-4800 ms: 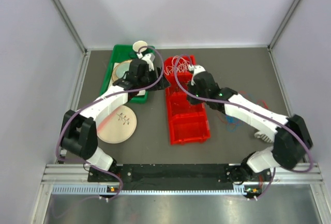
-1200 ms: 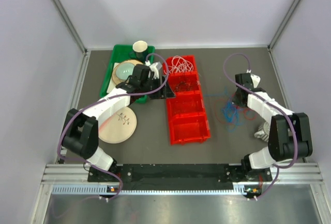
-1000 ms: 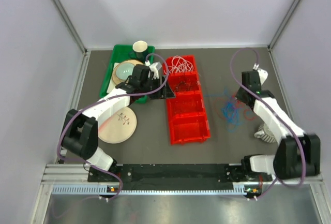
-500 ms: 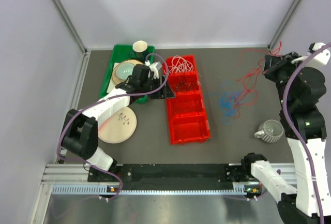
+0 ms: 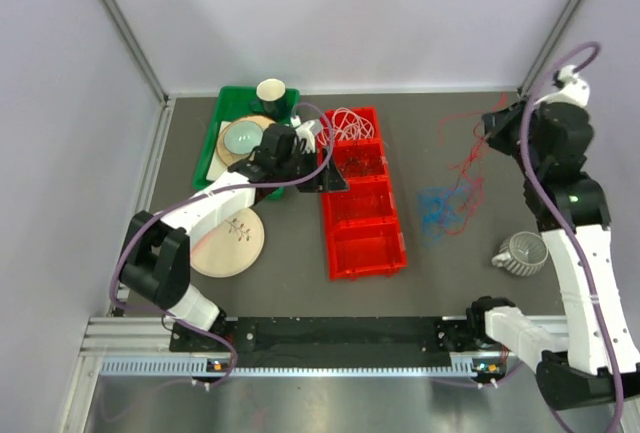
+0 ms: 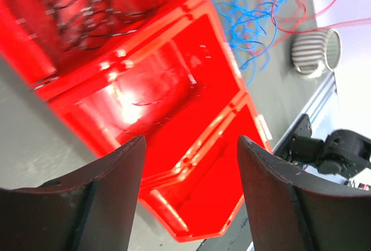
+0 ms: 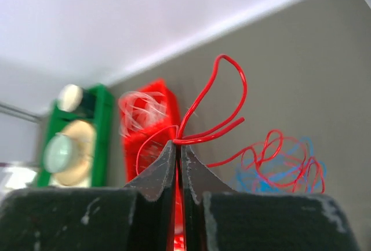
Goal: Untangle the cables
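Right gripper [image 7: 178,146] pinches a thin red wire [image 7: 215,97] tight, raised at upper right of the top view; left gripper [image 6: 190,142] gapes, holding nothing.
Red strands trail to a tangled blue wire heap [image 5: 437,208] on the dark matte table [image 5: 290,283], right of centre. Glossy red plastic bin [image 5: 365,243], centre: looped white wires [image 5: 347,121] in the top compartment, black wires [image 6: 87,13] in the next. Ribbed grey mug [image 5: 520,251] lower right.
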You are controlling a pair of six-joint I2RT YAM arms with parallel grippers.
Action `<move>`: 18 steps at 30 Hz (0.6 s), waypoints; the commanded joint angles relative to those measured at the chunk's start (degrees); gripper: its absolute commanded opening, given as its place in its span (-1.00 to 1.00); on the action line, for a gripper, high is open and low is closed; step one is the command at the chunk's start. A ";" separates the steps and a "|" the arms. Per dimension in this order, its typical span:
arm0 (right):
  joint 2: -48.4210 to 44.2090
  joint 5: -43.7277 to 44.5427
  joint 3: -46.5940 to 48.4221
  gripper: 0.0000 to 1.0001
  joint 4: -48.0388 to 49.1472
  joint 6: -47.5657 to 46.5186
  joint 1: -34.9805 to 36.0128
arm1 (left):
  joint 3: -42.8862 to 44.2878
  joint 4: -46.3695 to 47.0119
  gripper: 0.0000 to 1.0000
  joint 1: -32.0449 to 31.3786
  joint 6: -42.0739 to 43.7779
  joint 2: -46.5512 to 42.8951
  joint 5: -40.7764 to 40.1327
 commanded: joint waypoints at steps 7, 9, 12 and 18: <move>-3.87 -4.98 6.93 -1.00 4.10 1.72 0.22 | 5.90 18.31 0.43 -9.93 2.09 0.68 2.16; -3.43 -5.94 3.96 -1.00 4.10 2.95 0.22 | 8.36 20.77 0.47 -12.04 2.01 2.52 2.08; -3.08 -7.00 1.74 -1.00 4.62 4.01 0.31 | 12.40 24.29 0.52 -14.06 1.65 5.51 2.25; -2.99 -8.49 1.56 -1.00 4.63 3.92 0.31 | 17.32 32.20 0.67 -17.23 -1.43 11.48 2.43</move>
